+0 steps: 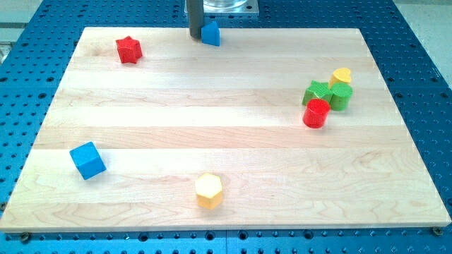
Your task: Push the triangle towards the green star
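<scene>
A blue triangle (210,33) lies near the board's top edge, a little left of the middle. My tip (195,36) stands right against its left side. The green star (317,92) lies at the view's right, in a tight cluster with a green cylinder (341,96), a yellow heart-shaped block (341,76) and a red cylinder (316,113). The star is far to the right of and below the triangle.
A red star (128,49) lies at the top left. A blue cube (87,160) lies at the lower left. A yellow hexagon (209,190) lies near the bottom middle. The wooden board (212,106) rests on a blue perforated table.
</scene>
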Controlling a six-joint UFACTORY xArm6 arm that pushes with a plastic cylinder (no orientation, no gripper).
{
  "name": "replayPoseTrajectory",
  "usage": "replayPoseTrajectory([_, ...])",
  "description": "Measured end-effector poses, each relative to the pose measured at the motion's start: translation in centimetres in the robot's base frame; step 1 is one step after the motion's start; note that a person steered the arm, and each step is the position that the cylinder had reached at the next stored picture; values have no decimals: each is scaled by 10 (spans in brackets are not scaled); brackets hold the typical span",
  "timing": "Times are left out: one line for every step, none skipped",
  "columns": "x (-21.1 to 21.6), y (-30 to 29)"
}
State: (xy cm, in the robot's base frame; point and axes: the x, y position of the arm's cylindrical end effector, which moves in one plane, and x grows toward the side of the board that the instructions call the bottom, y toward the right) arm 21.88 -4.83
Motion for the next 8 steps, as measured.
replayPoseTrajectory([49,52])
replayPoseTrajectory([73,60])
replayPoseTrajectory([44,17])
replayPoseTrajectory([6,41])
replayPoseTrajectory([17,71])
replayPoseTrajectory([101,114])
replayPoseTrajectory([116,122])
replayPoseTrajectory([75,87])
